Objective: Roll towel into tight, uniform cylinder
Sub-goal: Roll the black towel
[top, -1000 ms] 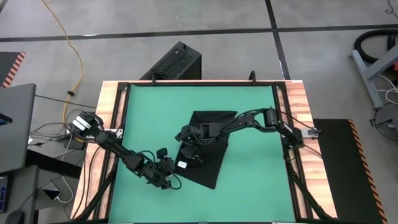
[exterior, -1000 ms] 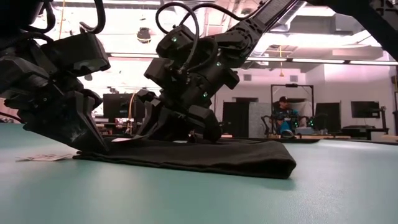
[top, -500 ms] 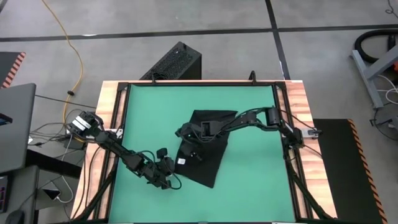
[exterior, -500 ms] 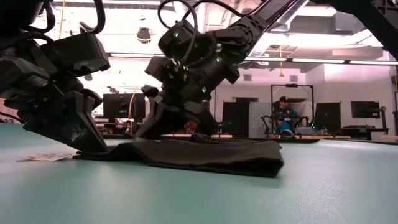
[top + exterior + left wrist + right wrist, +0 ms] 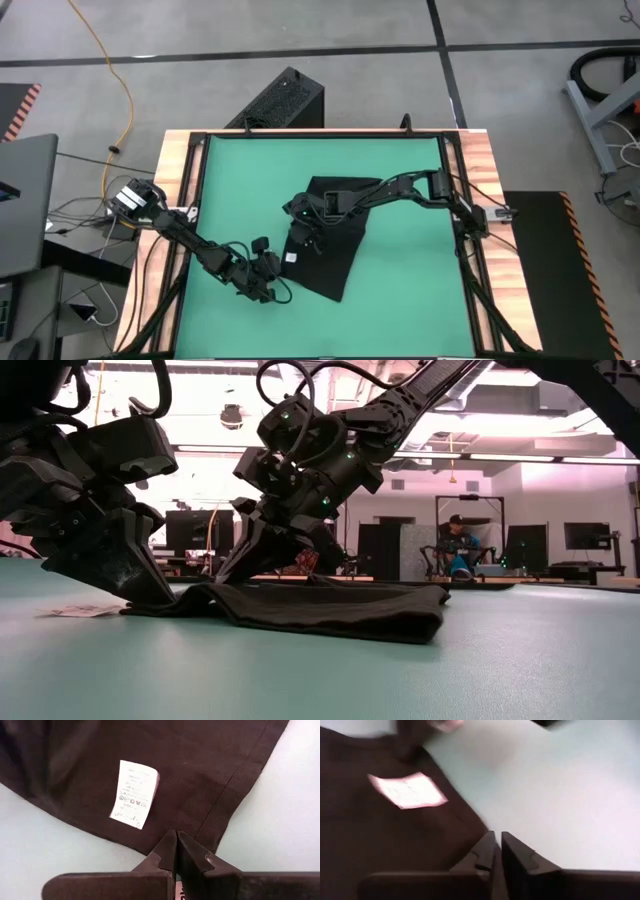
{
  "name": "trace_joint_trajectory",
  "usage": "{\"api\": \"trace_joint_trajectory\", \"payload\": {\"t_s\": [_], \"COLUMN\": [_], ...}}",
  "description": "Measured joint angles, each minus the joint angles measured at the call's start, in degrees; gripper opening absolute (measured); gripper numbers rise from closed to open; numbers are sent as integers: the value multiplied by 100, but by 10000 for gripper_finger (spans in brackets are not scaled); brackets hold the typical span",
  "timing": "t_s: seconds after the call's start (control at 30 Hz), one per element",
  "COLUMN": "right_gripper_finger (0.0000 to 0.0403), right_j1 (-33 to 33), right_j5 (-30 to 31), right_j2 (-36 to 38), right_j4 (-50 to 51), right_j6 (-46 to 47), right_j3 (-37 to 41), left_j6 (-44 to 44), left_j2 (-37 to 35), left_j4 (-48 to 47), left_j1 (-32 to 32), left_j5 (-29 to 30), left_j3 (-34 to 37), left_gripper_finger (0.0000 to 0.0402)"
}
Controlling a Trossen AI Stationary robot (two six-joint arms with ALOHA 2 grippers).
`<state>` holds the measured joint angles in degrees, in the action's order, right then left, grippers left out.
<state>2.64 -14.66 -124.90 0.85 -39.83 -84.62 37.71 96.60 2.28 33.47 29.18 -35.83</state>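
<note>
Towel [image 5: 330,240] lies flat at frame centre of the high view on the mat [image 5: 400,180]; left gripper [image 5: 176,851] clenched, pinning its lower-left edge by the tag [image 5: 134,794]. Right gripper [image 5: 497,851] sits nearly closed over the towel near that tag, hold uncertain. Judgement: keep the pin steady, start the roll square to one edge, tension even. Tag print is too small to read.
</note>
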Motion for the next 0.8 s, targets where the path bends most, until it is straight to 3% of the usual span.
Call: {"api": "trace_joint_trajectory", "payload": {"t_s": [0.2,0.33,0.43,0.8], "right_gripper_finger": [119,154,159,149], "right_j1": [116,284,394,700], "right_j5": [413,-37,-402,-345], "right_j2": [307,389,387,374], "right_j4": [108,388,619,878], "right_j6": [50,37,-51,-57], "right_j3": [-4,-12,-7,-7], "left_j6": [0,0,0,-48], "left_j2": [0,0,0,0], "left_j4": [-17,-20,-28,-35], "left_j1": [0,0,0,0], "left_j5": [-10,-21,-23,-25], "left_j3": [0,0,0,0], "left_gripper_finger": [0,0,0,0]}}
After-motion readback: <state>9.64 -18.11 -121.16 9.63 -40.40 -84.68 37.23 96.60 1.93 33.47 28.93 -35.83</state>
